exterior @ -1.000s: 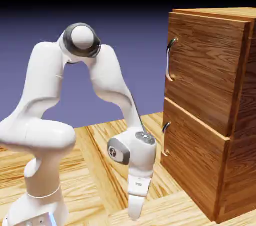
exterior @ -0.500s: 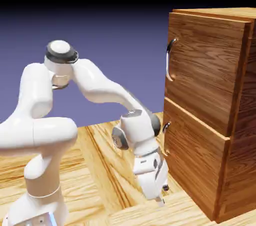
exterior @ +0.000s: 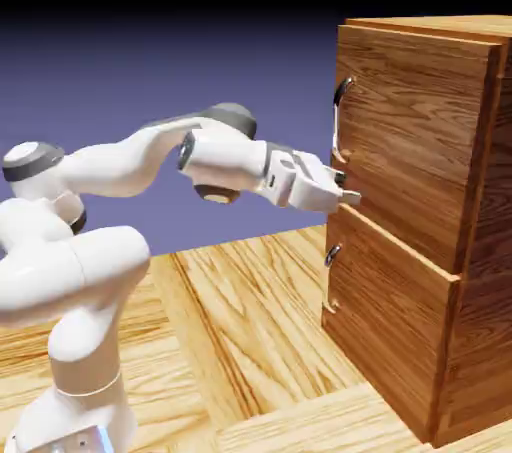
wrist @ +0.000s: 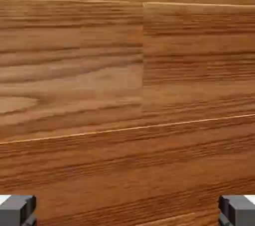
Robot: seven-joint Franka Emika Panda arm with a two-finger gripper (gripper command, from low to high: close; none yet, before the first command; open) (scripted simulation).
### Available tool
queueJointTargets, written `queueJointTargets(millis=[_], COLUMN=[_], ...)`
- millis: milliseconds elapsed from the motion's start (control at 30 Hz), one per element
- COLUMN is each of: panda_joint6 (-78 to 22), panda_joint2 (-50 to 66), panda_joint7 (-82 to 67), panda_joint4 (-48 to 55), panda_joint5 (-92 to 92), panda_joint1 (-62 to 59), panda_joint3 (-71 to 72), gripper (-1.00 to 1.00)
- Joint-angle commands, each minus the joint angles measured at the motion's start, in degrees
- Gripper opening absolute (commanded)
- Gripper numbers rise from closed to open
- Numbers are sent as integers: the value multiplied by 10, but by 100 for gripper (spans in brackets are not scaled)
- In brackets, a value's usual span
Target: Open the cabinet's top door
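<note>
In the exterior view the two-finger gripper [exterior: 346,188] is at centre right of the frame, its fingers pointing right toward the wood-grain cabinet [exterior: 485,326]; the jaws stand wide apart with nothing between them. Just above the fingertips in the picture comes the lower end of the curved silver handle [exterior: 337,123], whose long axis runs nearly upright along the door's left edge. So the coming move likely turns on a short rise toward the handle, with the fingers set either side of that upright bar before they close; closing at this height would probably miss it. The handle is on the top door [exterior: 410,131], the upper panel in the upper right of the frame, which looks shut. Below it, in the lower right, is the lower door [exterior: 390,316] with its smaller silver handle [exterior: 329,281], which should be left alone. The hand view shows the two grey finger tips [wrist: 19,211] in the bottom left and bottom right corners, well apart, with wood grain and thin pale seams beyond; no handle appears there, though the exterior view shows both. Whether a fingertip touches the wood, I cannot tell from either view.
</note>
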Motion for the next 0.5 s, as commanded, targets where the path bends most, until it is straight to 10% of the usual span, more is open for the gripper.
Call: queueJointTargets(millis=[0, 233, 267, 467], panda_joint6=[-6, -39, -39, -162], panda_joint2=[21, 34, 34, 34], panda_joint7=[-9, 0, 0, -68], panda_joint4=[1, 70, 70, -28], panda_joint5=[21, 79, 79, 86], panda_joint1=[18, -80, -80, -31], panda_joint3=[-18, -1, -1, -53], gripper=[0, 0, -100, -100])
